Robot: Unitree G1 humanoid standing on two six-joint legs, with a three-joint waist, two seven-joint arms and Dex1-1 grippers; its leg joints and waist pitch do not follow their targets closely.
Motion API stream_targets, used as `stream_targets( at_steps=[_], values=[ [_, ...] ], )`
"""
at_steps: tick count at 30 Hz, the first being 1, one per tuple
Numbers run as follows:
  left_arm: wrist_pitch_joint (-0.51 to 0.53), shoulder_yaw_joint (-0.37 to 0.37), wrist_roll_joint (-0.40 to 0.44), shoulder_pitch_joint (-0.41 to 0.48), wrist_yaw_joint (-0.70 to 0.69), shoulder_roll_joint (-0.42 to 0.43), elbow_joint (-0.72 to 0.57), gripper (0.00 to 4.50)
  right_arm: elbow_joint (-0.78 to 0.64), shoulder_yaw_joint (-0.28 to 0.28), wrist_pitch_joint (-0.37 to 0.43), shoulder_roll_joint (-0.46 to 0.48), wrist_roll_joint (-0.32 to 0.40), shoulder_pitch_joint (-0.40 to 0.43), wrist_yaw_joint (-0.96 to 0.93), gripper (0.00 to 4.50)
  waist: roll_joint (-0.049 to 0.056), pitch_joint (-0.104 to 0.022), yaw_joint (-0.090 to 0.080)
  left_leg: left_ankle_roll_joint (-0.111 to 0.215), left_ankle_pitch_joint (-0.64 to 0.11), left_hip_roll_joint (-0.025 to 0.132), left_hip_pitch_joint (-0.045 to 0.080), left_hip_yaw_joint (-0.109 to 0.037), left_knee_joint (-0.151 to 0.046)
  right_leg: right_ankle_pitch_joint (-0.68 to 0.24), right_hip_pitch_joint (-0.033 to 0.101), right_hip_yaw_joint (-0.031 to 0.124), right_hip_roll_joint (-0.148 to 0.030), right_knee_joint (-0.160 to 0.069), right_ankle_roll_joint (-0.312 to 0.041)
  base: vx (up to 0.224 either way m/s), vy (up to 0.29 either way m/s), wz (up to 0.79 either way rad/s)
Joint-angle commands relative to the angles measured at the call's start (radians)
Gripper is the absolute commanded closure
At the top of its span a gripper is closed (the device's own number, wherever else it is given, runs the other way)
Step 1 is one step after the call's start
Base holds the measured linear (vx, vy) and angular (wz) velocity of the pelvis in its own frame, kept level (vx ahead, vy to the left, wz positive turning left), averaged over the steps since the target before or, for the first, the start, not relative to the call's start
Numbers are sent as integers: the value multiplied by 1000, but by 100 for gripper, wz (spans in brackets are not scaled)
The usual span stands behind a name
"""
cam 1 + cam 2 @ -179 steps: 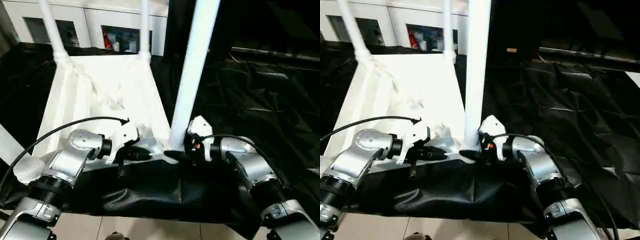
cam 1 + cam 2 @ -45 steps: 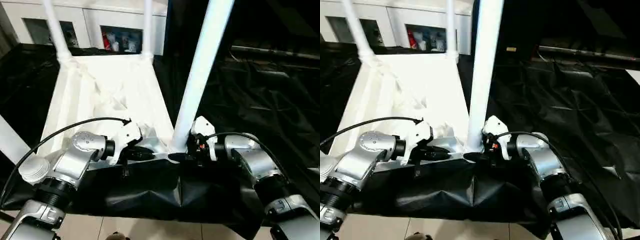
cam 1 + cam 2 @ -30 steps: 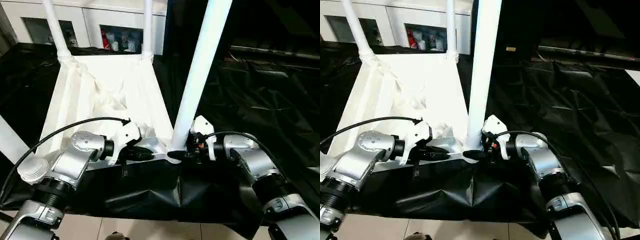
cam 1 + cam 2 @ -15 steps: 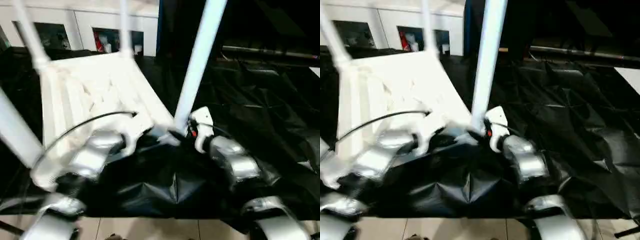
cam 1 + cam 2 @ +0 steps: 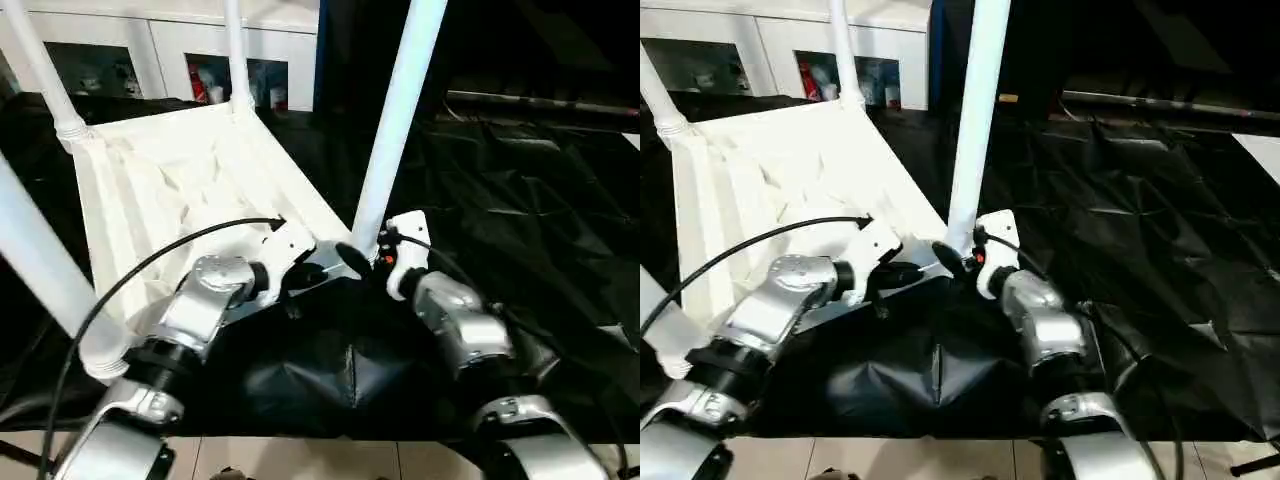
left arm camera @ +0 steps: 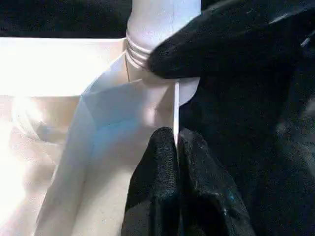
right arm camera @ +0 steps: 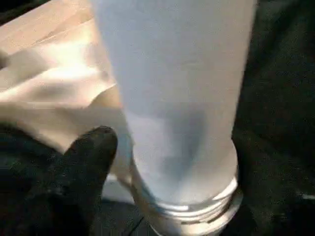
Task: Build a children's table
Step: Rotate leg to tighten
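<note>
The white table top (image 5: 170, 185) lies upside down on black cloth, ribbed underside up. Legs stand in all its corner sockets: two far ones (image 5: 235, 55) (image 5: 35, 70), a near left one (image 5: 40, 265) and a near right one (image 5: 395, 130). My left gripper (image 5: 302, 276) is shut on the thin near rim (image 6: 175, 105) just beside the near right socket. My right gripper (image 5: 358, 258) sits at that leg's base, one finger (image 7: 86, 160) just clear of the collar (image 7: 197, 206) and the other hidden behind the leg.
Crumpled black cloth (image 5: 520, 200) covers the work surface and hangs over its front edge above pale floor tiles (image 5: 300, 462). A white cabinet with glass-fronted shelves (image 5: 150, 45) stands behind the table top.
The near right corner has swung away from me and the top has turned, its far legs moving left. Both grippers went with it and the left one kept its hold.
</note>
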Motion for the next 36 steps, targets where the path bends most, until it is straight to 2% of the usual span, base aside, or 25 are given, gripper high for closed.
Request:
stream_targets(
  at_steps=[1,4,6,9,12,20,21,24,27,29,31,34,36],
  values=[
    [-24,-32,-29,24,-57,-5,-6,450,-82,72,7,-13,3,5,138,56,0,-56,5,41,-208,37,10,-18,-59,-183,47,49,-67,-75,-187,0,0,0],
    [-48,-35,-51,43,-147,42,-37,450,-145,122,22,-104,3,28,292,56,1,-54,11,46,-224,38,12,-17,-59,-212,47,50,-68,-78,-183,0,0,0],
    [-48,-38,-78,62,-227,86,-73,450,-163,157,4,-164,-20,38,368,56,2,-52,12,41,-239,40,13,-18,-61,-245,44,50,-68,-80,-179,0,0,0],
    [-38,-38,-106,78,-296,121,-102,450,-160,171,-13,-184,-38,38,380,56,3,-53,13,28,-243,42,16,-19,-62,-253,40,50,-70,-79,-186,0,0,0],
    [-23,-37,-121,89,-334,140,-123,450,-163,170,-9,-184,-32,38,384,56,3,-54,13,27,-228,42,16,-17,-61,-206,41,51,-67,-73,-205,0,0,0],
    [-19,-34,-124,94,-340,155,-126,450,-159,188,-2,-178,-29,36,405,72,1,-54,13,27,-214,40,14,-17,-60,-184,45,51,-68,-70,-209,0,0,0],
    [-20,-34,-124,94,-339,155,-126,450,-156,189,-4,-178,-32,35,403,106,0,-54,13,29,-212,40,15,-17,-60,-183,45,50,-68,-70,-210,0,0,0],
    [-20,-32,-122,91,-337,154,-124,450,-151,191,-8,-177,-36,34,402,116,0,-54,13,28,-213,40,14,-17,-60,-191,46,50,-68,-70,-208,0,0,0],
    [-20,-31,-120,88,-334,153,-121,450,-148,189,-9,-177,-38,33,402,156,0,-55,13,27,-211,40,15,-17,-59,-191,46,51,-69,-70,-207,0,0,0],
    [-21,-31,-120,86,-332,152,-117,450,-145,187,-10,-175,-38,32,401,161,1,-55,13,29,-208,40,15,-17,-58,-182,46,50,-68,-69,-209,0,0,0],
    [-22,-29,-116,83,-321,151,-113,450,-141,178,-9,-168,-34,34,384,178,1,-56,13,29,-206,40,15,-17,-58,-177,46,50,-67,-68,-211,0,0,0],
    [-21,-26,-112,80,-306,147,-109,450,-135,169,-6,-160,-31,35,362,180,1,-55,12,28,-210,39,14,-16,-58,-184,46,51,-68,-70,-211,0,0,0],
    [-21,-17,-103,66,-257,121,-85,450,-102,126,0,-111,-28,32,240,183,1,-54,9,21,-228,39,14,-17,-59,-217,42,52,-69,-72,-206,0,0,0]
  ],
)
